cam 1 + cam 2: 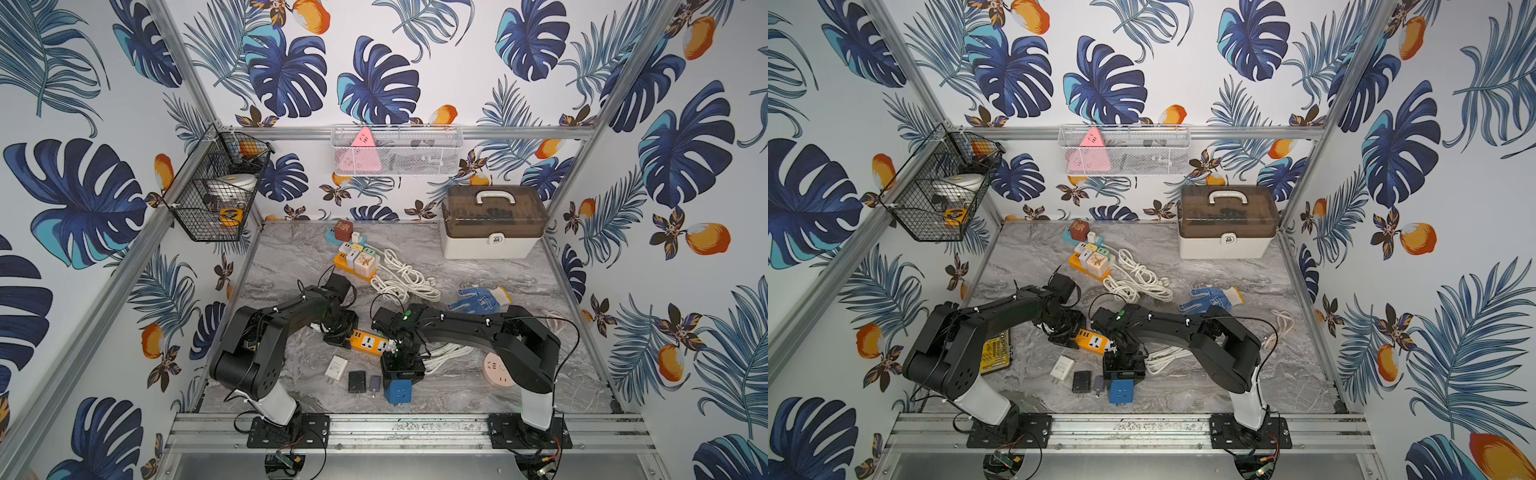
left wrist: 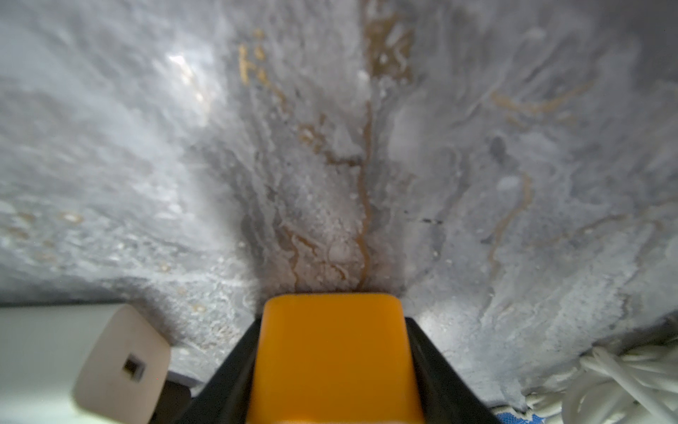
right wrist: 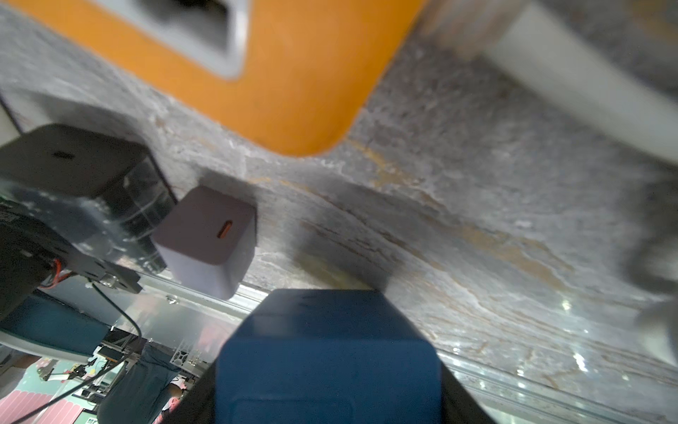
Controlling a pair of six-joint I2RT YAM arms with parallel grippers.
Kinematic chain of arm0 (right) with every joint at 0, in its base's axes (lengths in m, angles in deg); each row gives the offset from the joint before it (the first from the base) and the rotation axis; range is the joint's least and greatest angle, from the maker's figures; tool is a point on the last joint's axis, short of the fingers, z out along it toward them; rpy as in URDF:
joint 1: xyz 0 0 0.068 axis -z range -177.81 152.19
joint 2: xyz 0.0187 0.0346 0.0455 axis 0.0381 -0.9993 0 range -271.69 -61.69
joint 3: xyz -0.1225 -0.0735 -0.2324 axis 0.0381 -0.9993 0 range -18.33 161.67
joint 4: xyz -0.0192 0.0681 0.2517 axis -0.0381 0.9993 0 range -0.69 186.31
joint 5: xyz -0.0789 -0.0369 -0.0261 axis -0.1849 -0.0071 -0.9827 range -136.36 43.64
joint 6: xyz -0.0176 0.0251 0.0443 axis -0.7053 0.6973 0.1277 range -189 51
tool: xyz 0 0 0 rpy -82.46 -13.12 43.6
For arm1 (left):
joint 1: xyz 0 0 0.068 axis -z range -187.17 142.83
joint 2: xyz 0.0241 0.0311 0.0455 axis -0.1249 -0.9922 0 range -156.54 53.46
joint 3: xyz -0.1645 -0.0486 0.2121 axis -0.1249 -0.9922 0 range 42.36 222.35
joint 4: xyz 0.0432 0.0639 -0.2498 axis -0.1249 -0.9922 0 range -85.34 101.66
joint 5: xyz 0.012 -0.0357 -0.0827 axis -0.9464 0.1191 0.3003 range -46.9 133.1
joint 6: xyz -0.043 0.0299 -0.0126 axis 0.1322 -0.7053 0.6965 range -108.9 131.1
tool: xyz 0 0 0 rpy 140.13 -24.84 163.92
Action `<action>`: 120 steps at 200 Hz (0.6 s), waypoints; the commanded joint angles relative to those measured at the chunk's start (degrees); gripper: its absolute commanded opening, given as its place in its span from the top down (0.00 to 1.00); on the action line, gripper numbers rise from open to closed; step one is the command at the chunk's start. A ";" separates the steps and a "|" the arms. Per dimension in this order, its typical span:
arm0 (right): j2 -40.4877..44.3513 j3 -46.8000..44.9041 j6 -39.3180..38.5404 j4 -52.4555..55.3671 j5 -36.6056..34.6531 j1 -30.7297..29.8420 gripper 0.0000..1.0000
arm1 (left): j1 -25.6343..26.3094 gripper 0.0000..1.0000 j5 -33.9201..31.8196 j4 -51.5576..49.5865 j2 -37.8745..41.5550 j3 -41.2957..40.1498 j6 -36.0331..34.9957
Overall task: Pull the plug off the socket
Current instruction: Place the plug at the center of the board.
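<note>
The socket is an orange power strip (image 1: 368,343) (image 1: 1090,341) lying on the marble table. My left gripper (image 1: 340,334) (image 2: 332,367) is shut on its left end, and black fingers (image 2: 234,367) flank the orange body (image 2: 332,341). The plug, a blue cube adapter (image 1: 400,392) (image 1: 1121,392) (image 3: 326,352), is apart from the strip, toward the table's front edge. My right gripper (image 1: 402,374) (image 3: 328,385) is shut on it. The strip's corner (image 3: 293,91) shows beyond the cube in the right wrist view, with bare table between them.
A white charger (image 1: 336,368), a black charger (image 1: 356,381) and a small grey charger (image 1: 375,382) (image 3: 209,238) lie left of the cube. White cable (image 1: 449,357) and a pink round socket (image 1: 496,368) lie to its right. Another strip with adapters (image 1: 355,257), a glove (image 1: 482,299) and a toolbox (image 1: 494,222) are further back.
</note>
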 commanded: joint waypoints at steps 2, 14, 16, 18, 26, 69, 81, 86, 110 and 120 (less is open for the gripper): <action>-0.34 -0.29 0.79 0.93 -2.94 0.11 0.29 | 0.17 1.00 -3.07 2.01 -0.44 -0.60 0.35; 0.64 -0.65 1.12 1.09 -3.41 0.30 0.22 | 0.17 1.00 -3.07 2.15 -0.33 -0.69 0.35; 0.78 -0.66 1.19 1.14 -3.53 0.30 0.21 | 0.21 1.00 -3.07 2.17 -0.33 -0.71 0.35; 1.03 -0.73 1.26 1.09 -3.63 0.32 0.20 | 0.17 1.00 -3.07 2.18 -0.33 -0.69 0.35; 1.94 -0.83 1.51 1.12 -4.11 0.47 0.17 | 0.30 1.00 -3.07 2.18 -0.40 -0.69 0.35; 6.58 -0.53 2.47 3.23 -5.19 2.94 0.09 | 0.43 1.00 -3.01 2.33 -0.51 -0.34 0.61; 9.61 -1.24 3.54 4.51 -7.47 4.20 0.08 | 0.47 1.00 -2.98 2.51 -0.42 -0.41 0.70; 11.19 -1.90 4.23 5.21 -8.56 4.88 0.07 | 0.56 1.00 -2.90 2.60 -0.55 -0.43 0.79; 20.31 -8.95 10.80 5.83 -12.95 10.84 0.06 | 0.69 1.00 -2.81 2.70 -0.60 -0.42 0.83; 25.16 -14.07 15.12 3.77 -14.24 13.61 0.06 | 0.81 1.00 -2.89 2.79 -0.52 -0.59 0.88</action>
